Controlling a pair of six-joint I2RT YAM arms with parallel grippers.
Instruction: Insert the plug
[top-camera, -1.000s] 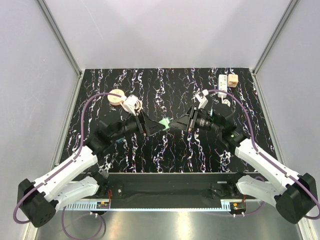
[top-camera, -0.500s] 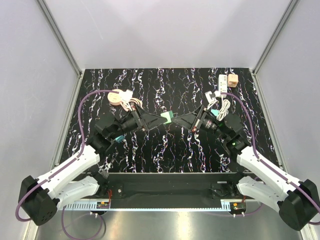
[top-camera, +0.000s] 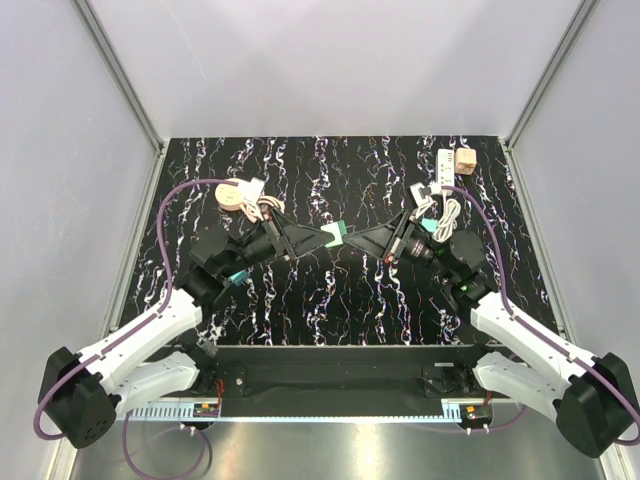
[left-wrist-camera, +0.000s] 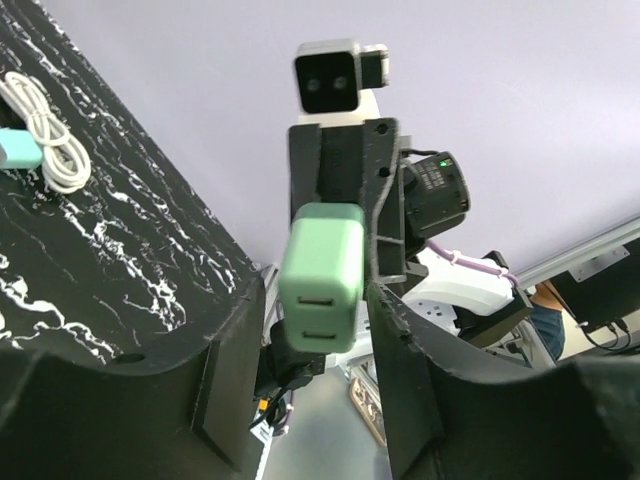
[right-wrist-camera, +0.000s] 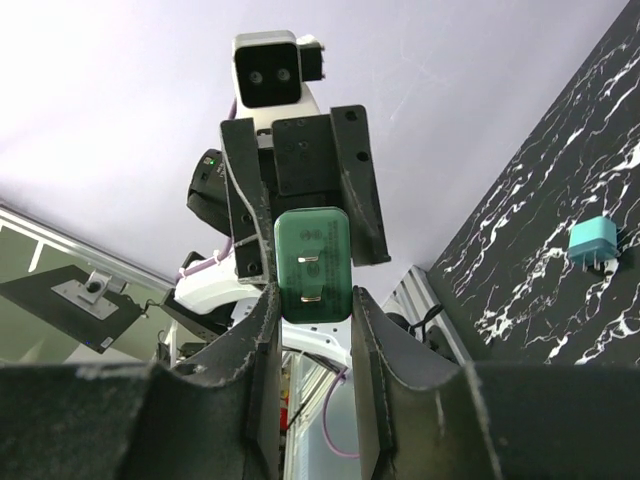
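In the far right corner of the table (top-camera: 330, 300), a beige cube is set just right of the power strip (top-camera: 445, 165). A disc (top-camera: 232, 194) and a coiled cable (top-camera: 268, 208) are placed far left. Mid-table, a charger block (top-camera: 335, 236) is flanked by the left gripper (top-camera: 318, 238) and the right gripper (top-camera: 353, 240).

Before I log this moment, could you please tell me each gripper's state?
Left gripper: around the mint-green blocky plastic charger; grip cannot be told.
Right gripper: closed on the charger.
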